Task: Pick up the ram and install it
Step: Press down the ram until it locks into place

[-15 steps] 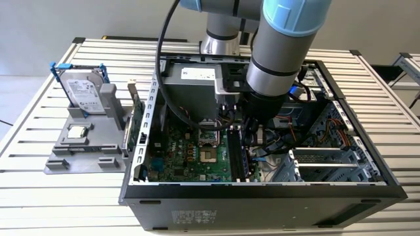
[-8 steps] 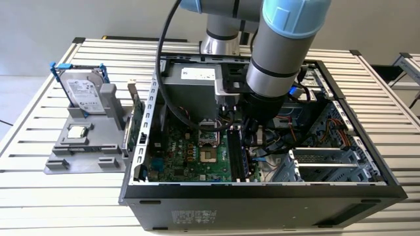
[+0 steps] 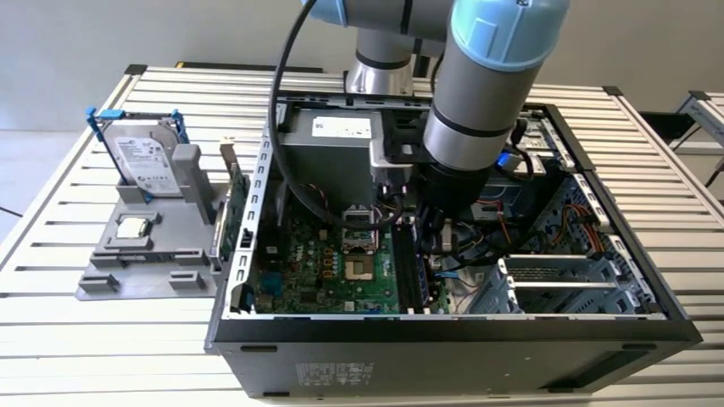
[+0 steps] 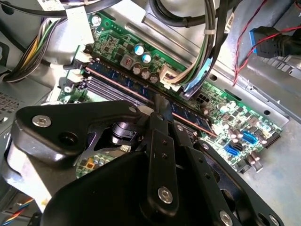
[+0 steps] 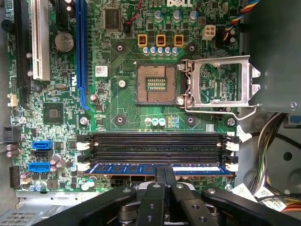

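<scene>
Green motherboard point(image 5: 117, 108), blue-edged ram point(image 5: 155, 168)

My gripper point(image 5: 164, 175) is matt black plastic with bright metal screws. The ram point(image 5: 155, 168) beside it has a glossy blue edge, next to the shiny bare-metal socket frame point(image 5: 221, 84).

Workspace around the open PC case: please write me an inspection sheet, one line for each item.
Surface: slatted metal table.
Job's things: ram sits in the memory slot nearest the end effector; the other slots are empty.
Clutter: grey holder beside the case, with a hard drive and a CPU chip.
End effector: fingers closed on the ram's upper edge.
Cables: black bundle and red wires inside the case.
Surroundings: open CPU socket; another slatted table at the exterior view's right.
</scene>
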Controlling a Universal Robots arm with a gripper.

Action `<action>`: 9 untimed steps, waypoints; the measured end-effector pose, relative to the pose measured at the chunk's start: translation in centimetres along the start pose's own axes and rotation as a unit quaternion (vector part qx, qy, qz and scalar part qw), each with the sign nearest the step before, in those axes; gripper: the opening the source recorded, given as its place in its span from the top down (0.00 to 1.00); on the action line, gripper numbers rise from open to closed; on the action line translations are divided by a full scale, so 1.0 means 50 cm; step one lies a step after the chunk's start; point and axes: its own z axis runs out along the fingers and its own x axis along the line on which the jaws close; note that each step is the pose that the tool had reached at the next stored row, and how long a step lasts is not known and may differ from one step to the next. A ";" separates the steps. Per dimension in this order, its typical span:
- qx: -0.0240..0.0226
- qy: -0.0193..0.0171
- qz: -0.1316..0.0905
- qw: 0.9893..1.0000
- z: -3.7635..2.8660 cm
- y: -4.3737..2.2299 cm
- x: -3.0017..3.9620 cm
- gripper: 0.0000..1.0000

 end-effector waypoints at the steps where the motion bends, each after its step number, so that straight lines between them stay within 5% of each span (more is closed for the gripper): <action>1: 0.000 0.000 0.000 1.000 0.001 0.000 0.000 1.00; 9: 0.000 0.000 0.000 1.000 0.009 0.000 0.000 1.00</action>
